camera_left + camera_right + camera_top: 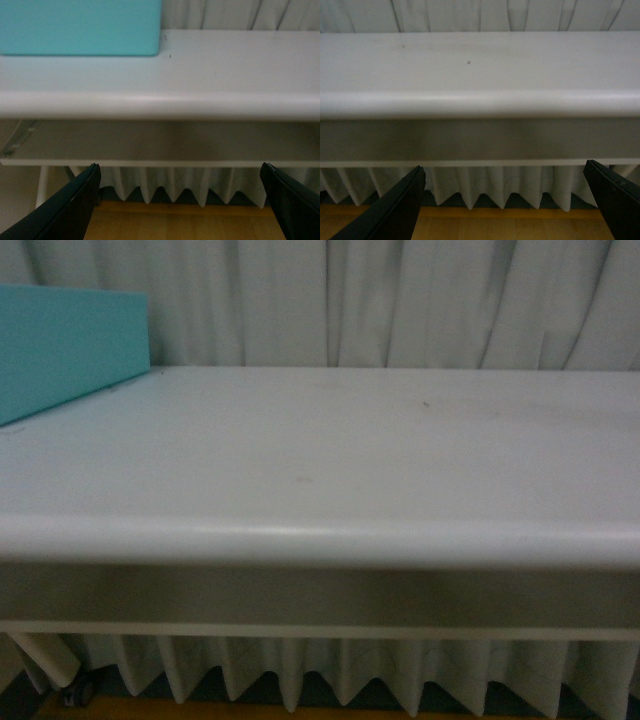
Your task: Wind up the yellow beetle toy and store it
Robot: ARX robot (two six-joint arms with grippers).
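The yellow beetle toy is out of view in all three views. My left gripper (180, 172) is open, its two dark fingers spread wide with nothing between them, held in front of and below the white table's front edge (160, 104). My right gripper (504, 175) is open too, its dark fingers wide apart and empty, also low before the table's front edge (480, 104). Neither arm shows in the front view.
A turquoise box (70, 345) stands at the table's back left corner; the left wrist view shows the turquoise box (80, 27) as well. The white table (320, 460) has a rounded front lip. A white pleated curtain (400, 300) hangs behind, and a wooden floor (180, 222) lies below.
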